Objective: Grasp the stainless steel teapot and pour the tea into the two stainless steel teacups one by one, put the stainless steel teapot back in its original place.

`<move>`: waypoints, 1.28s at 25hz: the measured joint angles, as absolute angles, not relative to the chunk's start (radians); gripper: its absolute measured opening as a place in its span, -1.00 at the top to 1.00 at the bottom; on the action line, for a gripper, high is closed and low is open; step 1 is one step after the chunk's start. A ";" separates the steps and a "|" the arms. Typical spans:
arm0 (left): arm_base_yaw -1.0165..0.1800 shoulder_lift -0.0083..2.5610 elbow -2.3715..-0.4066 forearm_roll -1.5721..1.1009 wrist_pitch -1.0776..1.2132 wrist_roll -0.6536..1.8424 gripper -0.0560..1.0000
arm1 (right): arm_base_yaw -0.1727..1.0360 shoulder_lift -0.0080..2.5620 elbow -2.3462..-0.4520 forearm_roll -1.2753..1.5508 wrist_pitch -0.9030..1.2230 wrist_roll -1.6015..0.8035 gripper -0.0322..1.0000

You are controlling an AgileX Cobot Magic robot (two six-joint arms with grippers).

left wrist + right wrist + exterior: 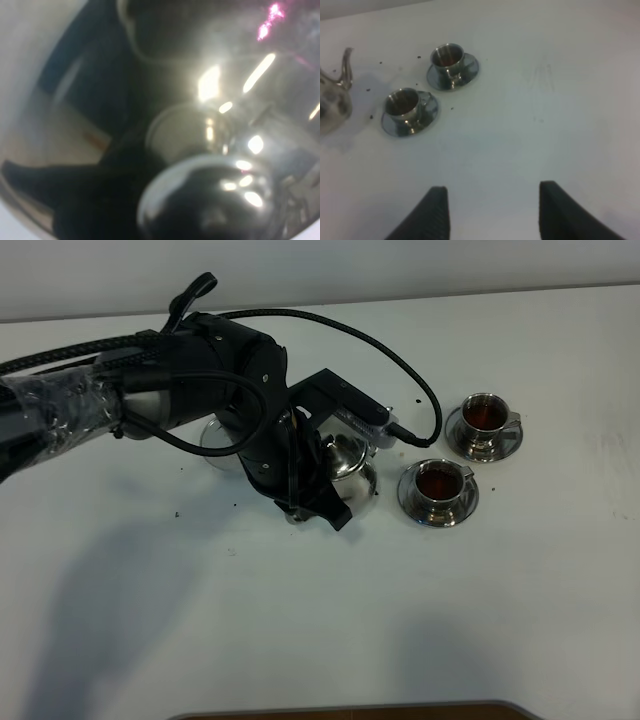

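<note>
The stainless steel teapot [352, 462] is upright in my left gripper [318, 495], just left of the cups and off its coaster. The arm hides the handle and the fingers. The left wrist view is filled by the blurred lid and its knob [210, 200]. The two stainless steel teacups stand on saucers, the near one [440, 483] and the far one [485, 416], both with dark tea in them. The round steel coaster [214, 440] peeks out behind the left arm. My right gripper [490, 192] is open and empty over bare table, well away from the cups [405, 104] [447, 56].
The black left arm and its cable [330, 330] reach from the left edge over the table's middle. Small dark specks [178, 511] lie on the white table. The teapot's spout [346, 65] shows at the edge of the right wrist view.
</note>
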State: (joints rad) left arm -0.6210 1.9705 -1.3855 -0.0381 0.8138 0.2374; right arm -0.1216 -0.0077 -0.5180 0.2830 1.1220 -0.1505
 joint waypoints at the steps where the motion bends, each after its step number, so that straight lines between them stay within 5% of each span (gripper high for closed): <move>1: -0.621 1.957 -1.385 -0.018 0.819 0.217 0.44 | -0.122 -0.008 -0.518 0.283 1.122 -0.151 0.13; 16: -0.362 1.880 -1.387 0.038 0.878 0.000 0.44 | -0.122 -0.008 -0.518 0.283 1.122 -0.151 0.13; 32: -0.332 1.991 -1.439 0.038 0.785 0.021 0.44 | -0.122 -0.008 -0.518 0.283 1.122 -0.151 0.13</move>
State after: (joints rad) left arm -0.3322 1.9911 -1.4388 0.0382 0.7853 0.0205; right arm -0.1216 -0.0077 -0.5180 0.2830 1.1220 -0.1505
